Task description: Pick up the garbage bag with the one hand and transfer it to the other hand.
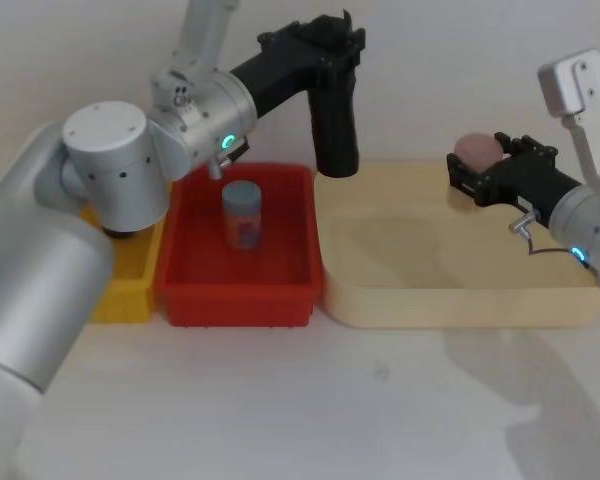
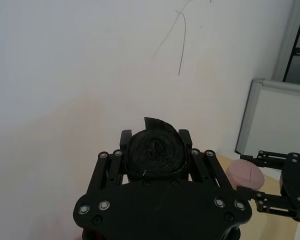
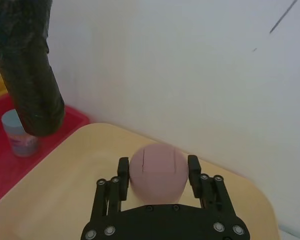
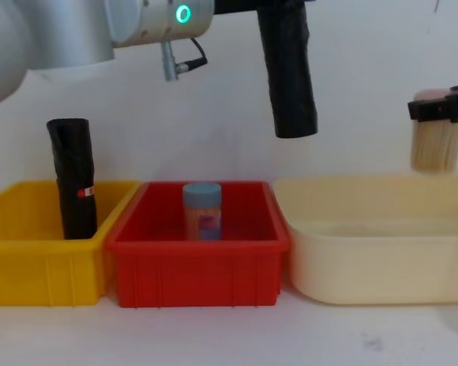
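Black crinkled plastic marks the garbage bag (image 1: 335,125) in the head view. It is clasped at its top end by the fingers of the left gripper (image 1: 332,62), on the green-ringed arm. The roll hangs in the air above the seam where the red bin (image 1: 315,250) meets the cream tray (image 1: 460,300). A blue-lidded jar (image 1: 243,215) stands in the red bin, and a yellow bin (image 1: 130,290) is partly hidden by the arm's elbow. The right gripper (image 1: 477,165), on the blue-ringed arm, is held over the tray's far right part, its fingers opening around a pink-capped container (image 1: 475,150).

From the left wrist, the roll's coiled end is seen pinched between the two fingers (image 2: 126,140), with the right gripper farther off.

From the right wrist, the pink cap is seen between both fingers (image 3: 123,170). The bag hangs beyond it, and the jar is partly covered by the bag's lower end.

In the chest view, the bag is seen slightly tilted and well clear of every bin. A second black roll (image 4: 75,179) with a red mark stands in the yellow bin. The container is above the tray, apart from it.
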Robot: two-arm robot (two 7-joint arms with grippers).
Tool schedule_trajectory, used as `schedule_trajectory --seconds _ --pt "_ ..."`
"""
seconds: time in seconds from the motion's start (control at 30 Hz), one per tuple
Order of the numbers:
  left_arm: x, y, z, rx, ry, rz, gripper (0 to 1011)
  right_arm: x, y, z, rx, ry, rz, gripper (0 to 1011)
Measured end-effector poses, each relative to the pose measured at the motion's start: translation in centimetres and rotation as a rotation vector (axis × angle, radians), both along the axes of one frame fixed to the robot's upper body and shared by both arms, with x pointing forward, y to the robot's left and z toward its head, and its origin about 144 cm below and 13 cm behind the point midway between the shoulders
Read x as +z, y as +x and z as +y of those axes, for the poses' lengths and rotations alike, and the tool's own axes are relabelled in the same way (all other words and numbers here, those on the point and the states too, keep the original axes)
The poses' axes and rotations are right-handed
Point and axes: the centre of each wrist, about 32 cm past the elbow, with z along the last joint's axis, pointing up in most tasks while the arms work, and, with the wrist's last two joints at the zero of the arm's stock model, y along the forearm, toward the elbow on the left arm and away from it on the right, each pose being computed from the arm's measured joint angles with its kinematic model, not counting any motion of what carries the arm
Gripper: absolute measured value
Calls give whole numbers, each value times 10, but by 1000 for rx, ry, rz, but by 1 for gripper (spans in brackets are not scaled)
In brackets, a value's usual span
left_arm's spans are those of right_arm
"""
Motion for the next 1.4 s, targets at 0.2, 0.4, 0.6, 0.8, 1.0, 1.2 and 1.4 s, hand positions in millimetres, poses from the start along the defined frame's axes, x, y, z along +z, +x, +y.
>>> schedule_trajectory --seconds 0.2,0.4,0.6,0.8,1.0,1.2,1.4 --pt "-4 6 -10 -7 10 10 532 -5 6 -4 -3 2 16 844" --pt "-6 10 -16 -12 17 15 532 -8 9 -6 -4 3 24 1002" --pt "-7 12 -20 -14 21 18 532 -8 8 -6 16 12 26 1001" --pt "-8 14 -23 -17 24 21 532 -8 5 -3 62 34 29 1001" --pt "-8 14 -24 -18 25 21 532 -8 4 3 143 76 39 1001" --pt "-8 15 -25 -18 27 22 532 -8 4 11 215 117 49 1001" --pt "-8 15 -26 -19 28 22 532 -6 9 22 284 168 58 1001"
